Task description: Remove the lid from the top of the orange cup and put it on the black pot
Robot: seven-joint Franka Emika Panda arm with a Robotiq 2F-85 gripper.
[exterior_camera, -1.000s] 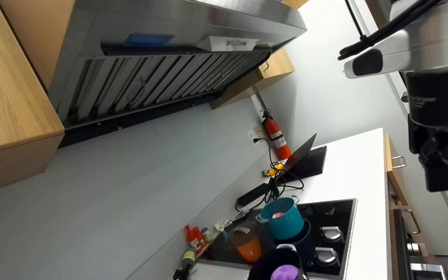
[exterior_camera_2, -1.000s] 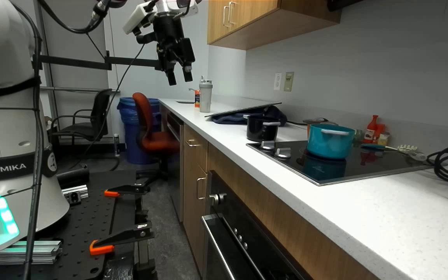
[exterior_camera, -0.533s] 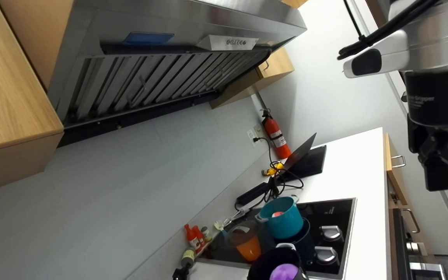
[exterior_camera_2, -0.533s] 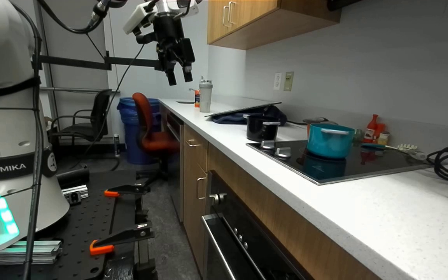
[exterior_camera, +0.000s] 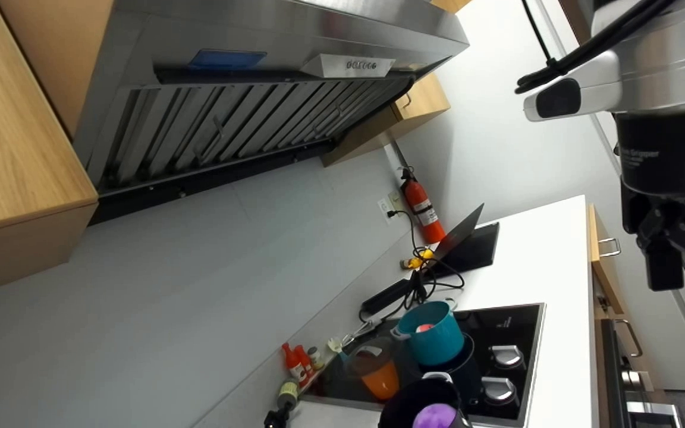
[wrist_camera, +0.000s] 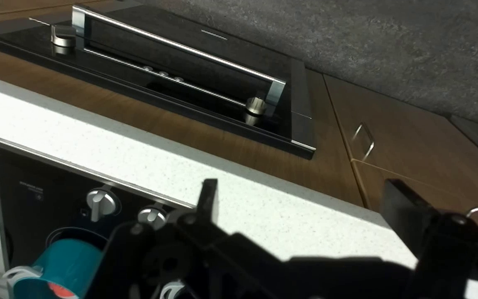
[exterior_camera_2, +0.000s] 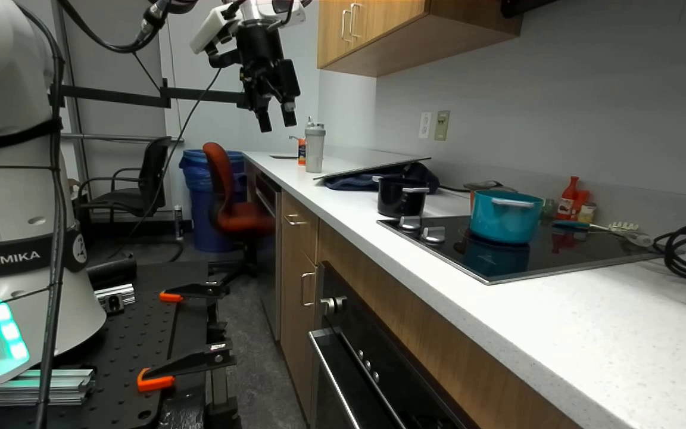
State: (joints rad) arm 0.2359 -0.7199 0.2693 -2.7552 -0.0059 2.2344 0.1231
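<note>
Your gripper (exterior_camera_2: 277,121) hangs high, well apart from the cooktop (exterior_camera_2: 581,256), jaws spread, nothing between them. The lid (exterior_camera_2: 483,186) sits on the orange cup (exterior_camera: 382,381) (mostly hidden behind the teal pot (exterior_camera_2: 507,217) in an exterior view). Best to cross that pot high, descend squarely, and lift straight before turning toward the black pot (exterior_camera_2: 401,198).

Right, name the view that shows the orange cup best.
An exterior view shows the orange cup best: much of its side is unhidden. In an exterior view where the teal pot blocks it, only a little orange shows past the pot's rim. The wrist view does not show it.
</note>
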